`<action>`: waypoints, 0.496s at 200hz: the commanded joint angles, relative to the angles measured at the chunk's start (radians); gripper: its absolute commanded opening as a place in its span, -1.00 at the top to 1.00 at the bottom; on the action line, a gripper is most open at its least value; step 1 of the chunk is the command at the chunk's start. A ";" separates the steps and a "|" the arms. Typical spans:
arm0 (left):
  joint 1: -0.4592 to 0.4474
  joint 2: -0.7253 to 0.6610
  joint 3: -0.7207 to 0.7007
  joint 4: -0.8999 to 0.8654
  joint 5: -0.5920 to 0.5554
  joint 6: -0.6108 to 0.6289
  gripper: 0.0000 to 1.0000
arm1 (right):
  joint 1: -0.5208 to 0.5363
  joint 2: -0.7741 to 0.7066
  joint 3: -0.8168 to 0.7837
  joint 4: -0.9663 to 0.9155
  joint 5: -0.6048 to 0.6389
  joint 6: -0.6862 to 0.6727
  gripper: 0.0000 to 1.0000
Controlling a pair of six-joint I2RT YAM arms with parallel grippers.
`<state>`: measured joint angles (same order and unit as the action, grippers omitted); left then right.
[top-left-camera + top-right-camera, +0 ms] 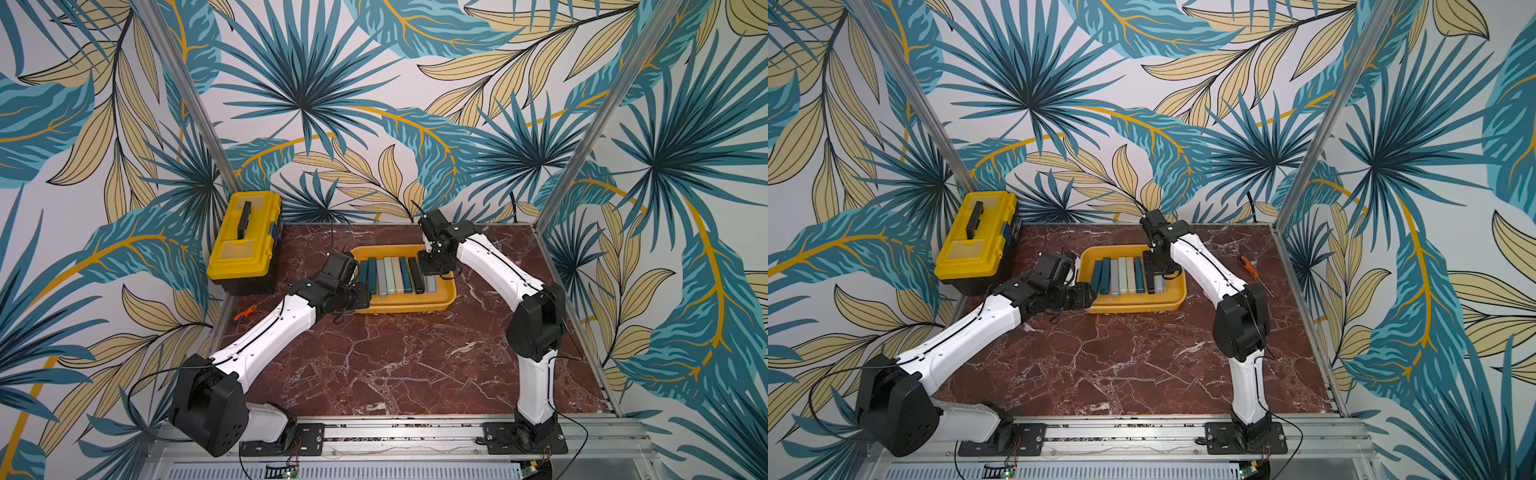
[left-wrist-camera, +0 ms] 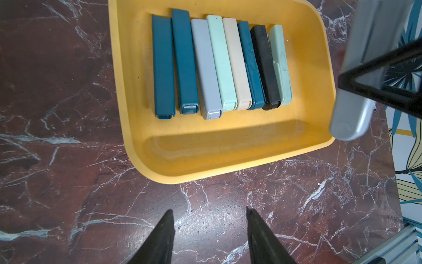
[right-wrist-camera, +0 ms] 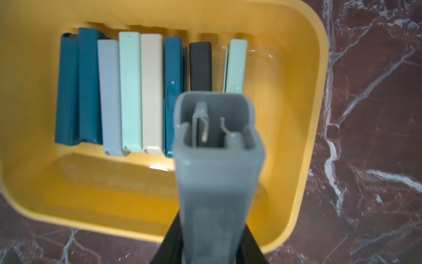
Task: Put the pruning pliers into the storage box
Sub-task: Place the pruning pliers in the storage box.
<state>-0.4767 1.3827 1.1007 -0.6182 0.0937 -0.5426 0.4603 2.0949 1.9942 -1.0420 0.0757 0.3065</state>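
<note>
eight pliers (image 2: pixel 219 64) are lying side by side in a row in the box (image 1: pixel 409 308), and the box is sitting on the desk (image 1: pixel 395 365). the right fingers (image 3: pixel 170 249) are squeezing on the grey pliers (image 3: pixel 219 182) and holding it over the box, at the end of the row next to a pale green one. i cannot tell if it is touching the box floor. the left fingers (image 2: pixel 159 242) are standing apart with nothing between them, hanging over the desk just beside the box. a yellow toolbox (image 1: pixel 245 241) is sitting shut at the back of the desk, on the left. a screwdriver (image 1: pixel 1250 266) is lying on the desk to the right of the box, well apart from it
</note>
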 commanded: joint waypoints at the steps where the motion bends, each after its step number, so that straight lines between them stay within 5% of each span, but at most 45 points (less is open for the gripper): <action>1: 0.005 0.010 0.032 -0.013 -0.005 0.007 -0.06 | -0.030 0.054 0.051 0.008 -0.011 -0.062 0.66; 99: 0.008 0.058 0.061 -0.009 0.017 0.005 -0.06 | -0.111 0.232 0.151 -0.013 0.004 -0.130 0.66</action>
<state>-0.4759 1.4326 1.1324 -0.6254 0.0982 -0.5426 0.3492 2.2726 2.1250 -1.0225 0.0639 0.2150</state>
